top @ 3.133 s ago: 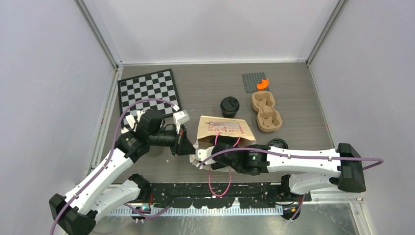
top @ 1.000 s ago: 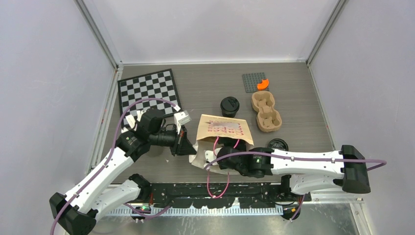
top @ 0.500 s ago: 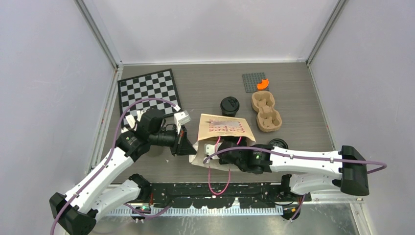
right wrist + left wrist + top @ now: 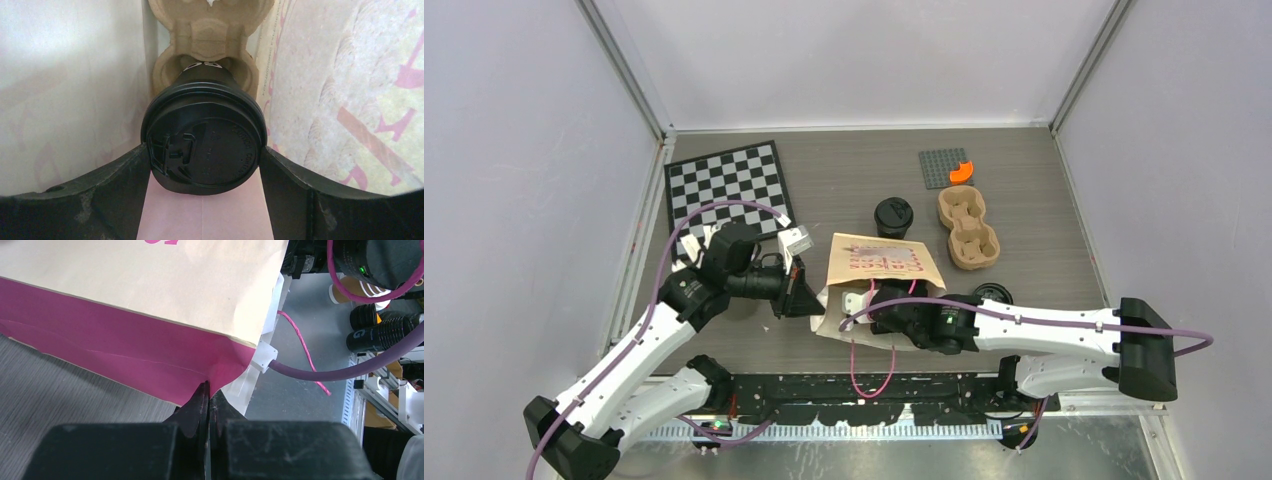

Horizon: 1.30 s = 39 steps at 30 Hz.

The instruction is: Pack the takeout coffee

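Right pincer (image 4: 205, 152) deeper in bag (image 4: 927, 277), clasping cup (image 4: 204, 131), lettering (image 4: 882, 262) unreadable

1. The top camera looked steeply down on the whole bench (image 4: 1024, 200) from above its near edge.
2. The left wrist camera sat tight against a paper bag (image 4: 150, 290) corner.
3. The right wrist camera faced into that bag, close behind a coffee cup (image 4: 205, 150); all views shared the bag.

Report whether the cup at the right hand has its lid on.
On. A round black lid caps the cup fully in the right wrist view.
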Tool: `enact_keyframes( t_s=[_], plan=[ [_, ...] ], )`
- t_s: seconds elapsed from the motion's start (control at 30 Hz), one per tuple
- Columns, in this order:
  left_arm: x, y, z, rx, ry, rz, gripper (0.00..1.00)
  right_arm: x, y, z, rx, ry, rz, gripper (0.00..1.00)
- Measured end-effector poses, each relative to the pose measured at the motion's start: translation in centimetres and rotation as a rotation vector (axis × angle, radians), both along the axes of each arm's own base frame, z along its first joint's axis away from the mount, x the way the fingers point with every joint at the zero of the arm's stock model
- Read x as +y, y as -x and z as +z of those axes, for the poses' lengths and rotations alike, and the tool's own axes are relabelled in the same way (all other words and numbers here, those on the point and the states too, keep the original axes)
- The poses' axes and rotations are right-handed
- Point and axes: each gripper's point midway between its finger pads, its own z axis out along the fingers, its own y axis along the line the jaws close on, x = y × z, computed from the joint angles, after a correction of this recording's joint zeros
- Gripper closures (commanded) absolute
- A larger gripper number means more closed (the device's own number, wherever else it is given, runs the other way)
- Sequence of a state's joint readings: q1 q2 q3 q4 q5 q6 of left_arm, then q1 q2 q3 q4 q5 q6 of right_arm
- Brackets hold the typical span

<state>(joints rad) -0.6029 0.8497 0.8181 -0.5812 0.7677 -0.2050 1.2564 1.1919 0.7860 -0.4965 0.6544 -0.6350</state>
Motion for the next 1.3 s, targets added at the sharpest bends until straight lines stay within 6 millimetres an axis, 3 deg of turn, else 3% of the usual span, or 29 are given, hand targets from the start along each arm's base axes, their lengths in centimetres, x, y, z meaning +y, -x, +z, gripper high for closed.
enact_keyframes(
  t_s=[1.3],
  plan=[
    [0.0,-0.1,-0.1,0.016,-0.003,0.019,0.99,-0.3,-1.4,-1.2,0.009,-0.039,-0.027,0.18]
  ],
)
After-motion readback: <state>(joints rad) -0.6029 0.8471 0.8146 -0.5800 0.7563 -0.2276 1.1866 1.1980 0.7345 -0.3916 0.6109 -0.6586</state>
